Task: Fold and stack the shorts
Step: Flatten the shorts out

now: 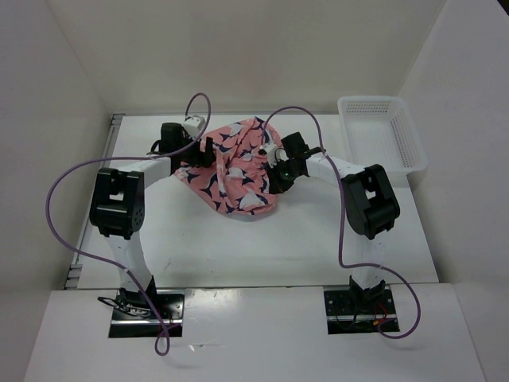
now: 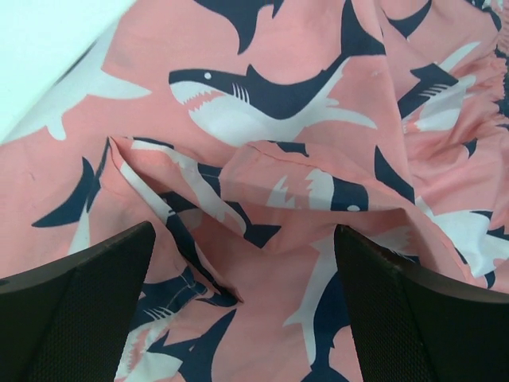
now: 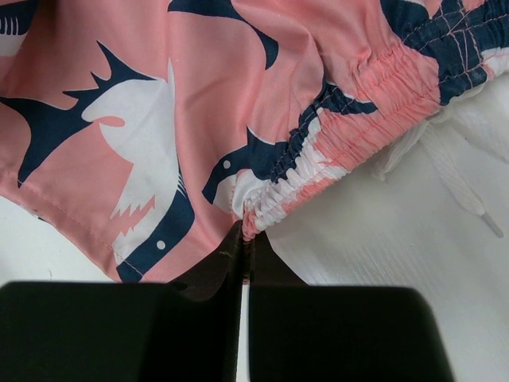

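The shorts point(image 1: 235, 169) lie crumpled at the middle back of the table, salmon-pink with a navy and white print. My left gripper point(image 1: 203, 151) is at their left edge. In the left wrist view its fingers point(image 2: 79, 310) stand wide apart over rumpled fabric point(image 2: 270, 159), with the gripper point(image 2: 242, 306) open and holding nothing. My right gripper point(image 1: 276, 165) is at the shorts' right edge. In the right wrist view the gripper point(image 3: 245, 243) is shut on the gathered elastic waistband point(image 3: 342, 119). A white drawstring point(image 3: 453, 171) trails on the table beside it.
A white mesh basket point(image 1: 382, 131) stands at the back right corner. White walls enclose the table point(image 1: 238, 247) on the left, back and right. Purple cables loop above both arms.
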Robot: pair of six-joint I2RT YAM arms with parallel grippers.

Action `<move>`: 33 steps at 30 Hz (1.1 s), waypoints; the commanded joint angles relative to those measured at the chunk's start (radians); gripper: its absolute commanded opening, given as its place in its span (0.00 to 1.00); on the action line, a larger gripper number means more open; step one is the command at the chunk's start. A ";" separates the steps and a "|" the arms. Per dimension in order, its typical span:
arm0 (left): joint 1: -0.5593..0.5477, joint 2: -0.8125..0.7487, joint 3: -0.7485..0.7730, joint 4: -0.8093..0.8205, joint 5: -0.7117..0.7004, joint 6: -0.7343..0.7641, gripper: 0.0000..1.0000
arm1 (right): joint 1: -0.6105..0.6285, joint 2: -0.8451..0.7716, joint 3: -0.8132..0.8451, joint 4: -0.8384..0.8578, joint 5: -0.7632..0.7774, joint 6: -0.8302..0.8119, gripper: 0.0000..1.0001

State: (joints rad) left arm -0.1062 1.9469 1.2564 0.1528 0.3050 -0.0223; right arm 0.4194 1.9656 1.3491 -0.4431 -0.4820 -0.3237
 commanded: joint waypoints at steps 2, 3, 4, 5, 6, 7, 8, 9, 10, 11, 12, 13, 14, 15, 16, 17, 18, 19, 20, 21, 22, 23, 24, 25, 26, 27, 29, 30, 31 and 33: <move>0.007 -0.005 0.012 0.080 0.008 0.022 0.95 | 0.010 -0.045 -0.007 -0.003 -0.001 -0.012 0.00; 0.007 0.006 0.026 0.070 0.008 0.022 0.92 | 0.010 -0.045 -0.007 -0.003 -0.001 -0.012 0.00; 0.007 0.018 0.026 0.061 0.008 0.022 0.89 | 0.010 -0.045 0.002 -0.003 -0.001 -0.012 0.00; 0.007 0.030 0.050 0.060 0.008 0.022 0.80 | 0.010 -0.036 0.002 -0.003 -0.001 -0.012 0.00; 0.007 0.030 0.061 0.047 0.008 0.022 0.75 | 0.010 -0.036 0.002 -0.003 -0.001 -0.012 0.00; 0.007 0.046 0.070 0.025 0.026 0.022 0.70 | 0.010 -0.036 0.002 -0.003 -0.001 -0.012 0.00; 0.007 0.046 0.071 0.016 0.037 0.022 0.65 | 0.010 -0.036 0.002 -0.003 -0.001 -0.012 0.00; -0.003 0.055 0.083 0.016 0.048 0.022 0.54 | 0.010 -0.036 0.002 -0.003 -0.001 -0.012 0.00; -0.003 0.055 0.083 0.007 0.057 0.022 0.48 | 0.010 -0.036 0.002 -0.003 -0.001 -0.012 0.00; -0.015 0.055 0.083 0.007 0.066 0.022 0.40 | 0.010 -0.036 0.002 -0.003 -0.001 -0.012 0.00; -0.015 0.055 0.083 0.007 0.066 0.022 0.30 | 0.010 -0.036 0.002 -0.003 -0.001 -0.012 0.00; -0.015 0.055 0.083 0.007 0.075 0.022 0.06 | 0.010 -0.036 0.002 -0.003 -0.001 -0.012 0.00; -0.024 0.055 0.083 0.007 0.086 0.022 0.00 | 0.010 -0.036 0.002 -0.003 -0.001 -0.012 0.00; -0.024 0.044 0.083 -0.008 0.086 0.022 0.00 | 0.010 -0.036 0.002 -0.003 0.008 -0.012 0.00; -0.024 0.035 0.083 -0.037 0.098 0.022 0.00 | 0.010 -0.045 -0.008 -0.003 0.008 -0.021 0.00; -0.024 0.024 0.083 -0.047 0.098 0.022 0.00 | 0.010 -0.045 -0.008 -0.003 0.008 -0.021 0.00; -0.024 0.024 0.083 -0.056 0.098 0.022 0.00 | 0.010 -0.045 -0.008 -0.003 0.008 -0.021 0.00; -0.024 0.009 0.083 -0.056 0.098 0.022 0.00 | 0.010 -0.045 -0.008 -0.003 0.008 -0.021 0.00; -0.015 0.000 0.083 -0.046 0.098 0.022 0.00 | 0.010 -0.045 -0.008 -0.003 0.008 -0.021 0.00; -0.015 -0.017 0.066 -0.006 0.070 0.022 0.00 | 0.010 -0.045 -0.008 -0.003 0.008 -0.021 0.00; -0.015 -0.017 0.032 0.013 0.047 0.022 0.05 | 0.010 -0.045 -0.008 -0.003 0.008 -0.021 0.00; -0.015 -0.029 0.020 0.013 0.022 0.022 0.20 | 0.010 -0.045 -0.008 -0.003 0.008 -0.021 0.00; -0.015 -0.029 0.011 0.004 -0.028 0.022 0.48 | 0.010 -0.045 -0.008 -0.003 0.008 -0.021 0.00; -0.006 -0.029 0.002 0.016 -0.047 0.022 0.76 | 0.010 -0.045 -0.008 -0.003 0.008 -0.021 0.00; -0.006 -0.029 0.001 0.033 -0.058 0.022 0.83 | 0.010 -0.045 -0.008 -0.003 0.008 -0.021 0.00; 0.009 -0.029 0.011 0.072 -0.058 0.022 0.89 | 0.010 -0.045 -0.008 -0.003 0.017 -0.021 0.00; 0.039 -0.029 0.064 0.088 -0.046 0.022 0.97 | 0.019 -0.054 -0.008 -0.003 0.017 -0.021 0.00; 0.039 -0.020 0.124 0.024 -0.046 0.022 0.97 | 0.019 -0.054 -0.008 -0.003 0.017 -0.021 0.00; 0.048 0.009 0.203 -0.064 -0.035 0.022 0.97 | 0.019 -0.054 -0.018 -0.003 0.017 -0.031 0.00; 0.059 0.046 0.372 -0.323 -0.001 0.022 0.97 | 0.019 -0.063 -0.018 -0.003 0.017 -0.040 0.00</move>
State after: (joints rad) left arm -0.0700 1.9831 1.4109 0.0216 0.2741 -0.0036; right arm 0.4259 1.9656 1.3468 -0.4431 -0.4660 -0.3363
